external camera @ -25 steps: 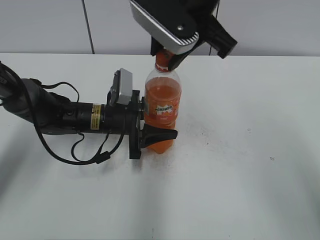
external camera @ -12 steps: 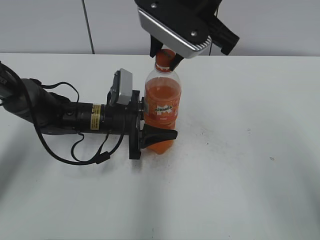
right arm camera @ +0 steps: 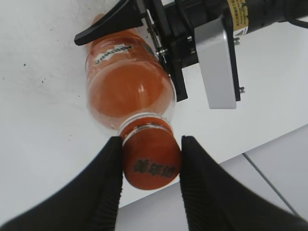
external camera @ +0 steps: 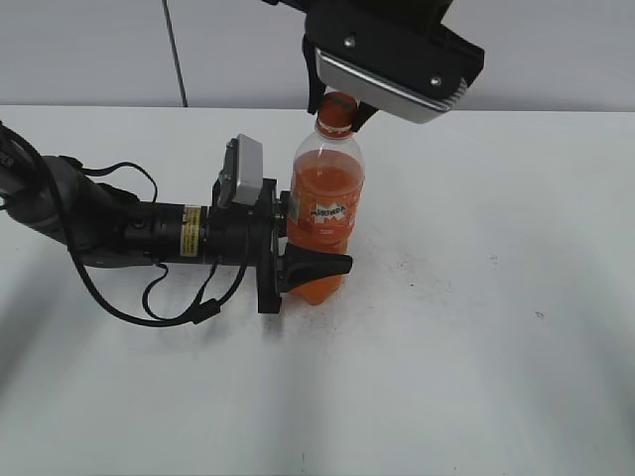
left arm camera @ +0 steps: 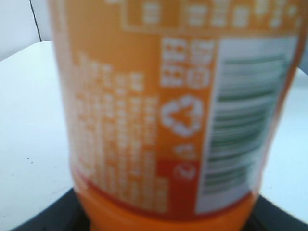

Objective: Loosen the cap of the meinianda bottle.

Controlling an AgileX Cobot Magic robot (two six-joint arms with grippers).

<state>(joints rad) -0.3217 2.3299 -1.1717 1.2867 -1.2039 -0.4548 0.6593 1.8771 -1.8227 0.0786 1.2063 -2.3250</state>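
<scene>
Right hand (right arm camera: 150,166) brackets the cap (right arm camera: 152,161) atop the meinianda bottle (external camera: 324,213).

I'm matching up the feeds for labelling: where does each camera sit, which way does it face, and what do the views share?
Exterior view: in front, slanting down at the table; shows the left gripper clamping the meinianda bottle and the right gripper at the cap.
Left wrist view: close and level on the blurred label; only a dark edge of the gripper shows below.
Right wrist view: above, looking down past its fingers onto the cap.
All three share the bottle.
</scene>
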